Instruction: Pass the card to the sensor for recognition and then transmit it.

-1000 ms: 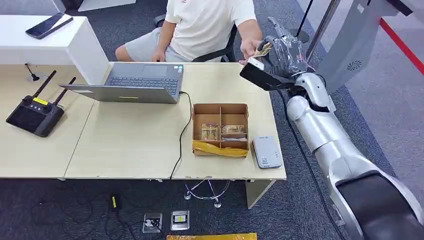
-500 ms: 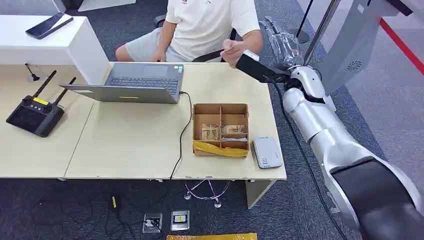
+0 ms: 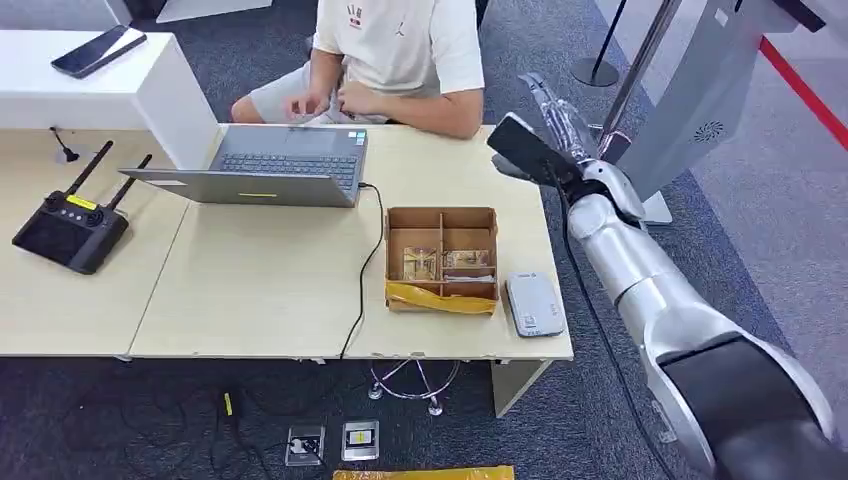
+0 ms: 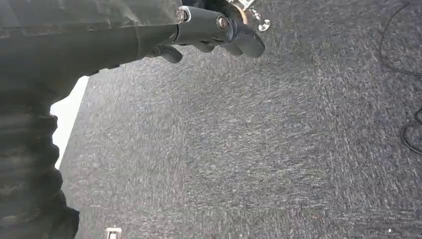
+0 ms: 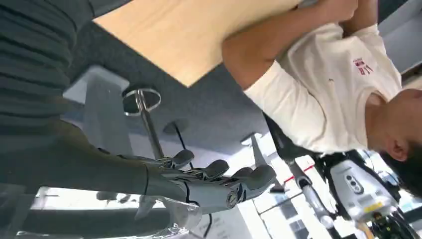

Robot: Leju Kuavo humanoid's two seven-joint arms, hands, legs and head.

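Observation:
My right hand point(image 3: 562, 125) is raised past the table's far right corner, fingers stretched out and apart, with nothing in it. The right wrist view shows the same bare hand point(image 5: 209, 185) in the air. A person point(image 3: 400, 50) in a white shirt sits behind the laptop with both hands drawn in near the chest; I cannot tell whether a card is in them. The grey sensor point(image 3: 533, 303) lies flat near the table's front right edge. Beside it stands a cardboard box point(image 3: 441, 225) holding cards point(image 3: 420, 262). My left hand point(image 4: 214, 30) hangs over dark carpet, holding nothing.
An open laptop point(image 3: 270, 165) sits mid-table, its black cable point(image 3: 365, 270) running off the front edge. A black remote controller point(image 3: 70, 225) lies at the left. A phone point(image 3: 97, 50) rests on the white shelf. A grey stand point(image 3: 690, 100) rises right of my arm.
The person took the card from my right hand and drew back toward the laptop. My right hand has sunk lower and its fingers have spread, now bare.

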